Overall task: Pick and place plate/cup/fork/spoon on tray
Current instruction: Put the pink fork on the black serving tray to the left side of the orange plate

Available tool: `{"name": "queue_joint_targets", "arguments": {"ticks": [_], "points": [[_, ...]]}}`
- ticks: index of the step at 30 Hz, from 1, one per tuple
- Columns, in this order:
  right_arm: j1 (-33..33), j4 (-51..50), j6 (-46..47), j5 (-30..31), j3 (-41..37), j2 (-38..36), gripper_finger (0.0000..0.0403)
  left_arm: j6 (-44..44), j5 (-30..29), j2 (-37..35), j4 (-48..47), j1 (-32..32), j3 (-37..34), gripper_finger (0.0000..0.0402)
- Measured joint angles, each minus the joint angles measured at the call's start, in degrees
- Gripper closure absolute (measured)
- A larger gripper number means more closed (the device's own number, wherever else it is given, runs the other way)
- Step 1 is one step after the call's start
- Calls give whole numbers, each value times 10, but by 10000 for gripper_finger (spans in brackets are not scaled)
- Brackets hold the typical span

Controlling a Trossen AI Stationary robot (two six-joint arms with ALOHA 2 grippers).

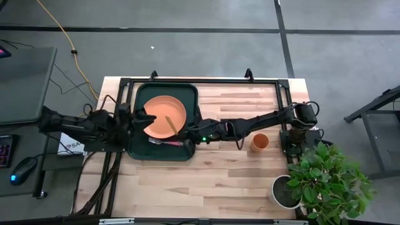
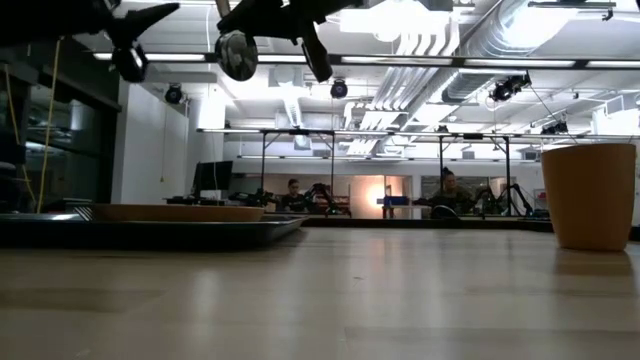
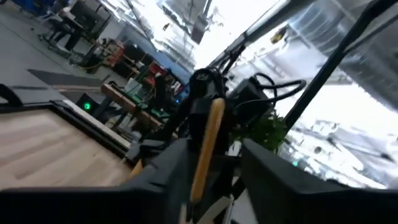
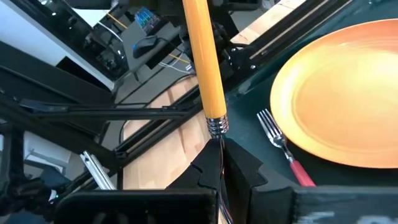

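The orange plate [image 1: 164, 112] lies on the dark green tray [image 1: 142, 150] at the table's far left. The fork [image 1: 167, 142] lies on the tray by the plate's near rim; it also shows in the right wrist view [image 4: 283, 149]. My right gripper [image 1: 182, 133] is shut on the spoon [image 1: 170, 124] above the plate. My left gripper [image 1: 150, 119] is open at the plate's left rim. The spoon's handle [image 3: 206, 146] shows in the gap between its fingers, and I see no touch. The orange cup [image 1: 260, 141] stands upright on the table to the right. My right gripper pinches the spoon at its metal neck [image 4: 216, 126], just below the orange handle [image 4: 202, 56], between its two fingers. The bowl shows below the fingers. The fingers come from the table's right and lie along the spoon. The spoon is lifted clear, its handle sticking out past the fingertips over the plate.
A grey pot with a green plant [image 1: 319, 181] stands at the table's near right corner. Bare wood [image 1: 206, 181] lies between the tray and the plant. The table's dark frame rails [image 1: 206, 80] run along its far edge. People sit at desks far behind the table.
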Motion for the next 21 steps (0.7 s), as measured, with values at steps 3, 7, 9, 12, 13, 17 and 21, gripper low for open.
{"name": "queue_joint_targets", "arguments": {"ticks": [3,7,9,12,13,17,21], "points": [[-1,1,0,0,0,0,403,15,18,58,-1,0,32,202],[-1,2,0,-1,0,0,403,35,18,117,-1,1,64,158],[-1,3,-13,-1,0,0,403,39,18,133,-1,1,77,151],[2,-44,-57,-10,24,1,403,35,31,131,-1,1,95,150],[4,-73,-70,-10,41,1,403,38,36,128,-1,1,100,151],[6,-158,-83,8,84,0,403,34,49,120,-1,0,111,152],[3,-153,-100,15,114,0,403,26,54,125,-10,0,111,152]]}}
